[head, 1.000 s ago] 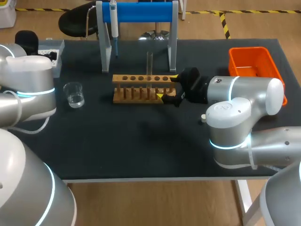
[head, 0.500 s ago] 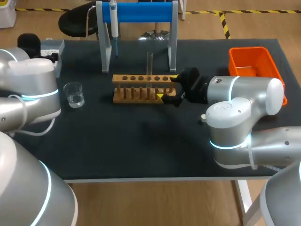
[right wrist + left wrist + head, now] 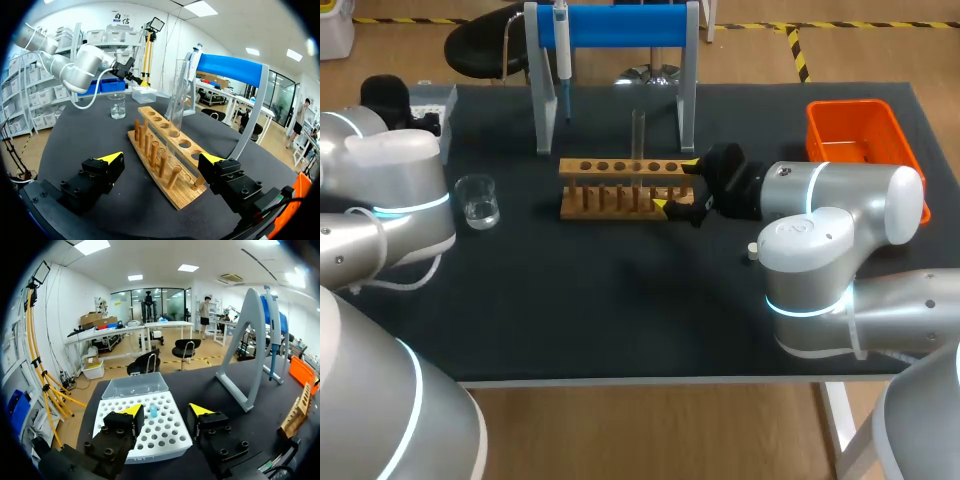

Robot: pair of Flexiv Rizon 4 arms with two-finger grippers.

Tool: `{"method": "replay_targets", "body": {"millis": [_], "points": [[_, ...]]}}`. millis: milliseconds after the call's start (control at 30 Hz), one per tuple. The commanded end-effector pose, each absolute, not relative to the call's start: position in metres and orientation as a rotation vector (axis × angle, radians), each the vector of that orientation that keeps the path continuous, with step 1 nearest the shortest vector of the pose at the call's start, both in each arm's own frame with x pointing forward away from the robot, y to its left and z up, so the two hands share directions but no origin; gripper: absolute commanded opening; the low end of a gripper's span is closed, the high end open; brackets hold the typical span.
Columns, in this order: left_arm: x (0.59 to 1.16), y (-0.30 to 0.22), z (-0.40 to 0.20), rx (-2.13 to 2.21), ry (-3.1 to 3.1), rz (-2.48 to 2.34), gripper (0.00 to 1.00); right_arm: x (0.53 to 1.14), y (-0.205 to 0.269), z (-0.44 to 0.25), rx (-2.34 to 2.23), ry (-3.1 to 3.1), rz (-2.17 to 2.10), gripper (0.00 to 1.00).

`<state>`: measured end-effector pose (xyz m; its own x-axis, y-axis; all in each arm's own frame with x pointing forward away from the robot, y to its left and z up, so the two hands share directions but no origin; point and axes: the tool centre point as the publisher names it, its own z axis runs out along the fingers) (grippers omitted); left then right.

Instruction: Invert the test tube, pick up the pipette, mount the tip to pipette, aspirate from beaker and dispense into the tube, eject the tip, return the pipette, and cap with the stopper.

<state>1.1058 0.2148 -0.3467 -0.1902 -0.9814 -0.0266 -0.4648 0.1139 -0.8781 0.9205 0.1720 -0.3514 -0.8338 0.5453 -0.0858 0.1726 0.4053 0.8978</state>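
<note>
Over the dark table (image 3: 620, 310) in the head view, the test tube (image 3: 638, 133) is standing upright in a hole of the wooden rack (image 3: 620, 187). The right gripper (image 3: 677, 184) is lying level at the rack's right end, its yellow tips spread wide to either side of it. The pipette (image 3: 561, 50) is hanging on the blue stand (image 3: 620, 25) behind the rack. The beaker (image 3: 478, 200) is sitting well left of the rack with a little clear liquid in it. The left gripper (image 3: 390, 95) is hanging by the tip box (image 3: 432, 100) at the far left corner. A small white stopper (image 3: 752, 252) is lying near the right arm, and an orange bin (image 3: 860, 140) is sitting at the right edge.

From the left wrist, the left gripper (image 3: 166, 412) is hovering over the tip box (image 3: 167, 437) with its fingers parted and gripping nothing (a single blue tip (image 3: 153, 411) is showing between them). The pipette (image 3: 272, 335) is hanging on its stand (image 3: 250, 340) beyond.

From the right wrist, the right gripper (image 3: 162, 157) is holding its fingers wide apart, clear of the rack (image 3: 150, 132) on both sides. The test tube (image 3: 177, 102) is rising from a hole ahead, and the beaker (image 3: 117, 106) is standing farther off.
</note>
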Motion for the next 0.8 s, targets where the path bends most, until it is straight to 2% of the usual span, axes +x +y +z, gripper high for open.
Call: {"method": "replay_targets", "body": {"millis": [33, 333, 400, 800], "points": [[1.111, 0.218, -0.353, -1.408, 1.736, -1.018, 0.57, 0.921, 0.172, -0.351, 0.619, 2.305, 1.403, 1.00], [1.117, 0.225, -0.355, -1.407, 1.743, -1.012, 0.60, 0.921, 0.172, -0.351, 0.619, 2.305, 1.403, 1.00], [1.119, 0.226, -0.355, -1.406, 1.744, -1.012, 0.55, 0.921, 0.172, -0.351, 0.619, 2.305, 1.403, 1.00], [1.129, 0.230, -0.357, -1.394, 1.760, -1.007, 0.51, 0.921, 0.172, -0.351, 0.619, 2.305, 1.403, 1.00]]}}
